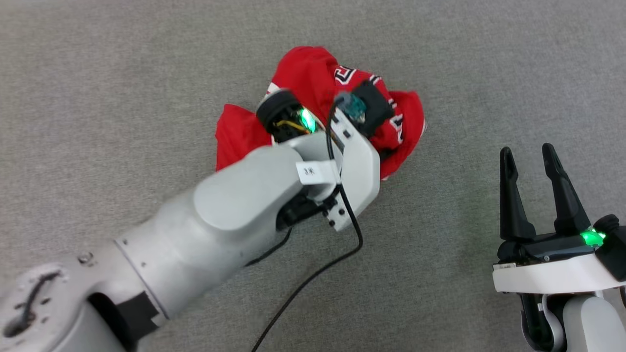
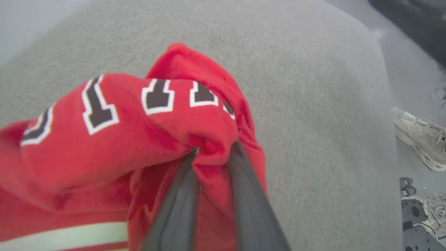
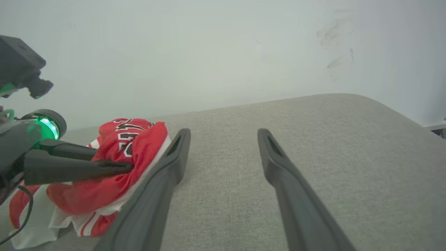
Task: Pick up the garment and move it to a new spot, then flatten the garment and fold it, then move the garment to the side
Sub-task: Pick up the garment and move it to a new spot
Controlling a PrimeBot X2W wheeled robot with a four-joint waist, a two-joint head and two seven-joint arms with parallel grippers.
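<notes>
The garment (image 1: 313,73) sits as a crumpled heap on a grey fabric-covered worktop (image 1: 98,73). It is red, with black white-outlined lettering bent over its top folds. In the right wrist view, a white part and a strip of red-white striped trim (image 3: 91,223) show at its lower edge, and those lowest folds rest on the worktop.

The left end effector (image 2: 216,153) reaches onto the garment from above and holds it. In the left wrist view its two dark fingers (image 2: 181,202) stand close together with a ridge of red cloth pinched between them, just under the lettering. From the head, the pale left forearm (image 1: 234,205) covers the near side of the garment, a green light (image 1: 307,120) glows at the wrist, and a black cable (image 1: 318,274) trails back from it.

The right end effector (image 1: 527,154) is well to the right of the garment and nearer the robot. Its fingers are spread wide with nothing between them and do not touch the cloth. In the right wrist view the garment (image 3: 139,146) lies just beyond its left finger (image 3: 163,174).

Past the garment, the worktop ends in a rounded corner (image 2: 362,31). Beyond that corner, one pale shoe lies on the floor. A light wall (image 3: 209,52) rises behind the garment.
</notes>
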